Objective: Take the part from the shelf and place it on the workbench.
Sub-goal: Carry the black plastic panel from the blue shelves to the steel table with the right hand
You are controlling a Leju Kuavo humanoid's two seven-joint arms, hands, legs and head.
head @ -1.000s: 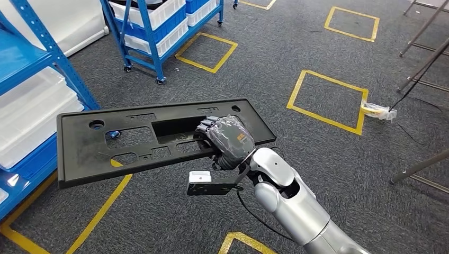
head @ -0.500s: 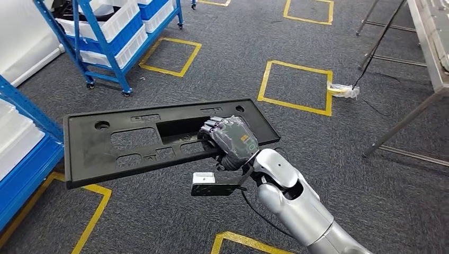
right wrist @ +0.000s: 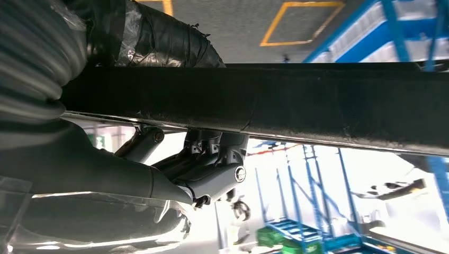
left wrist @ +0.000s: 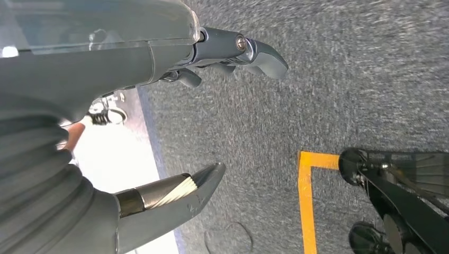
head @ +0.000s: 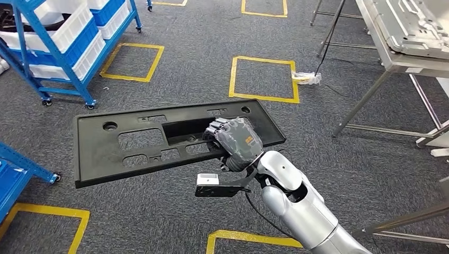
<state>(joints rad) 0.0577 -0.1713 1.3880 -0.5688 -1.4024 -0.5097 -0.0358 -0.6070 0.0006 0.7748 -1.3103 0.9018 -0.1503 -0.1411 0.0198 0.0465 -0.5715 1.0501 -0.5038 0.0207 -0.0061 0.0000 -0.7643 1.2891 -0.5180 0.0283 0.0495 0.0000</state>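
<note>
Right hand [head: 233, 143] is gripping the black part [head: 132, 145] mid-frame in head view, bench [head: 394, 58] at upper right. Left wrist view is showing the left hand [left wrist: 159, 127] released, fingers apart over carpet.

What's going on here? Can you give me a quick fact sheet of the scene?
Carried item: black plastic panel with cut-outs, held roughly level
Right hand: grips the panel through its long central opening
Left hand: holds nothing, fingers apart, above the carpet
Workbench: metal, ahead on the right
Shelf: blue, with white bins, on the left
Floor: grey carpet, yellow tape squares
</note>
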